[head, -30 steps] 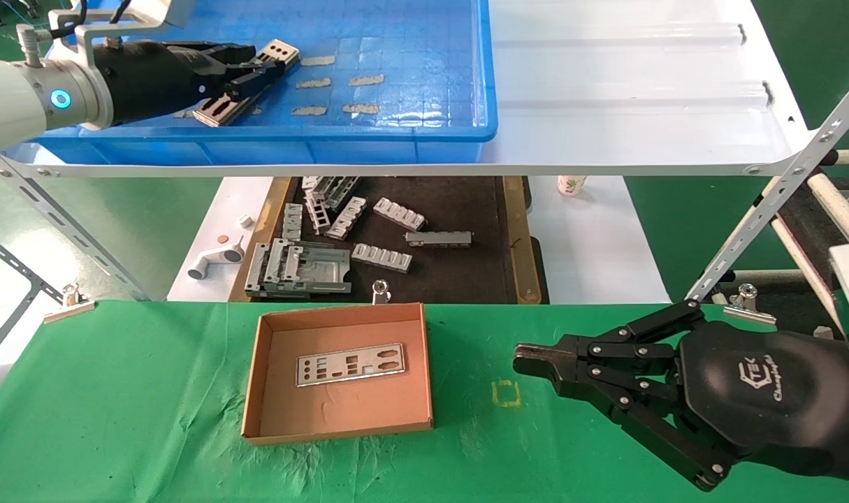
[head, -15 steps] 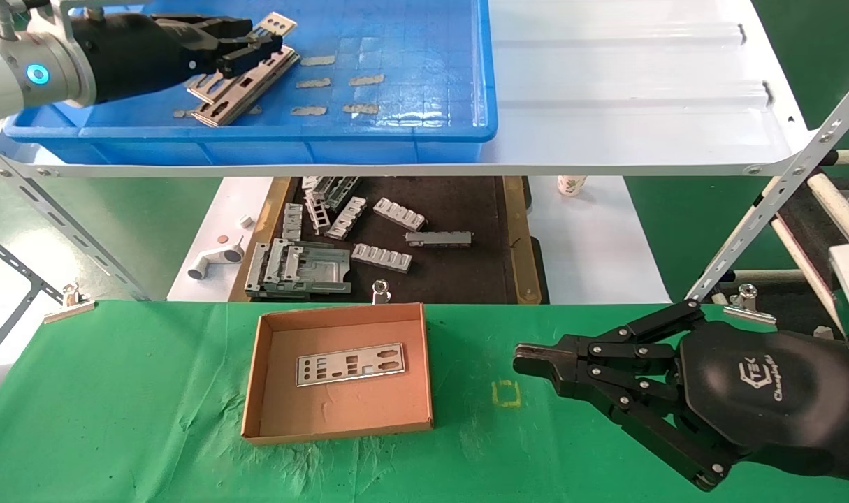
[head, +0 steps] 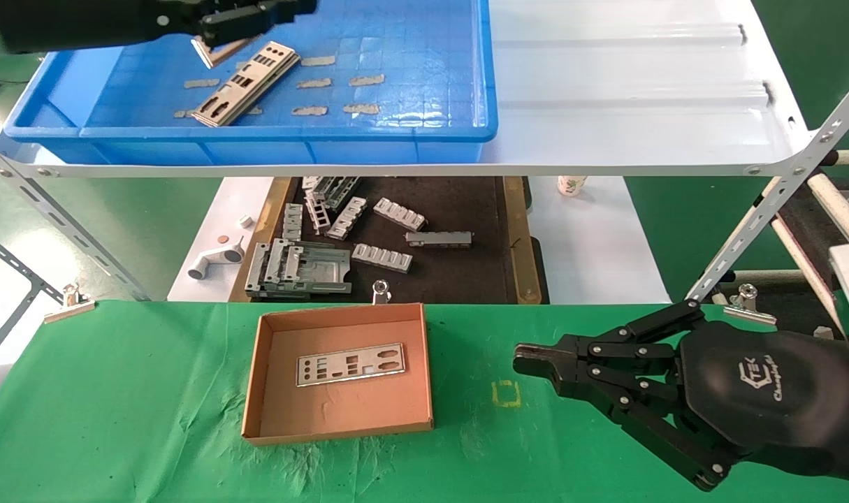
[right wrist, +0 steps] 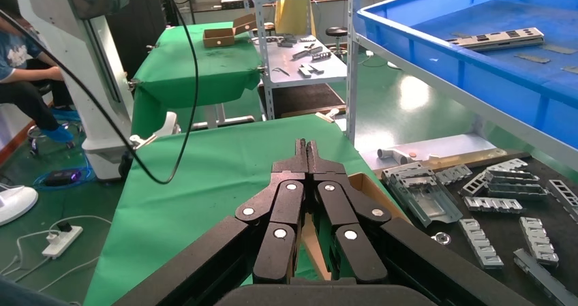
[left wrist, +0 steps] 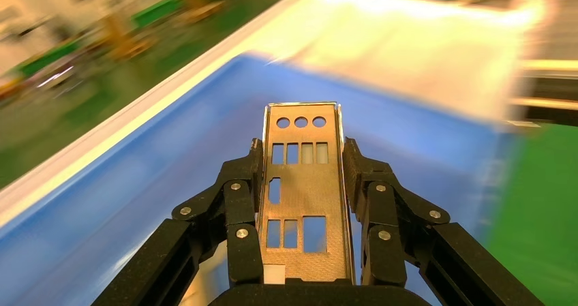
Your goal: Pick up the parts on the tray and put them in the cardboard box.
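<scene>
Left gripper (left wrist: 303, 183) pinches one plate (left wrist: 300, 190) above the tray's (head: 396, 133) back-left corner; one more plate (head: 246, 84) lies in the tray, and one plate (head: 351, 364) in the cardboard box (head: 340, 419). Only the wrist view shows the grip up close. Right gripper (head: 529, 363), fingers pressed together, is parked over the table's right side.

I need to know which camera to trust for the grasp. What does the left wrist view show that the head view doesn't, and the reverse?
Left wrist only: the held plate seen full face, clamped between the left gripper's jaws.

Head only: a plate left in the tray, the cardboard box holding one plate, and the right gripper shut over the green cloth.

Both: the tray.
</scene>
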{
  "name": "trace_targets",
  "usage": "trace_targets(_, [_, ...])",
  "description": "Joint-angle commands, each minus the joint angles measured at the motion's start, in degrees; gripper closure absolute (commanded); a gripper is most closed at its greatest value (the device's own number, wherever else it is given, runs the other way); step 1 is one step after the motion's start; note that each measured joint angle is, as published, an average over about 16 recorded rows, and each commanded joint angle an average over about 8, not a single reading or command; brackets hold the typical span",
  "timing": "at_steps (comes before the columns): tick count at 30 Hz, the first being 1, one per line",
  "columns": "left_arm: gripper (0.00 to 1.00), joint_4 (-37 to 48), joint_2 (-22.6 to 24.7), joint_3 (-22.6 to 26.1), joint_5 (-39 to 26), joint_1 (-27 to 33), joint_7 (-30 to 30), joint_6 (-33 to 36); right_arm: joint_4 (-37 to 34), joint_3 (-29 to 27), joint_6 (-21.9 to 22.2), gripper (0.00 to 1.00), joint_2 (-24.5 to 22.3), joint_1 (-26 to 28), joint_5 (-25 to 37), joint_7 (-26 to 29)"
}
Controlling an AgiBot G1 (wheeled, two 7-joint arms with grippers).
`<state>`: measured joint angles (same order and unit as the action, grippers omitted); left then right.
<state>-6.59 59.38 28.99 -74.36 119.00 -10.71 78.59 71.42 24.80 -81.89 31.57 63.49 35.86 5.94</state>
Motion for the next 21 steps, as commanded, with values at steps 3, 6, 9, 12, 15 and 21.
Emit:
trace_targets(3, [1.0,-1.9,-1.4,0.3,0.3,1.0,-1.7,9.6,0.0,0.0,0.0,1.0,0.0,0.0,0.0,0.0])
trace_targets(6, [1.0,-5.1,-1.9,1.4,0.4,0.2,-3.7,12.7,0.0,0.0,0.0,1.0,0.0,0.0,0.0,0.0])
trace_targets(9, [1.0,-10.7,-2.7,3.6,1.2,-2.1,-5.9,13.4,0.0,0.0,0.0,1.0,0.0,0.0,0.0,0.0])
trace_targets(12, [1.0,-18.1,-4.1,6.8,3.4,-5.5,-7.3,13.6,0.0,0.0,0.0,1.0,0.0,0.0,0.0,0.0])
trace_targets(15, [1.0,-25.9,-5.9,10.9,7.1,-9.1,-7.2,13.6,0.0,0.0,0.0,1.0,0.0,0.0,0.0,0.0])
trace_targets(21, [1.0,-35.9,-9.2,19.5,12.6,-14.1,-5.1,12.7,0.0,0.0,0.0,1.0,0.0,0.0,0.0,0.0])
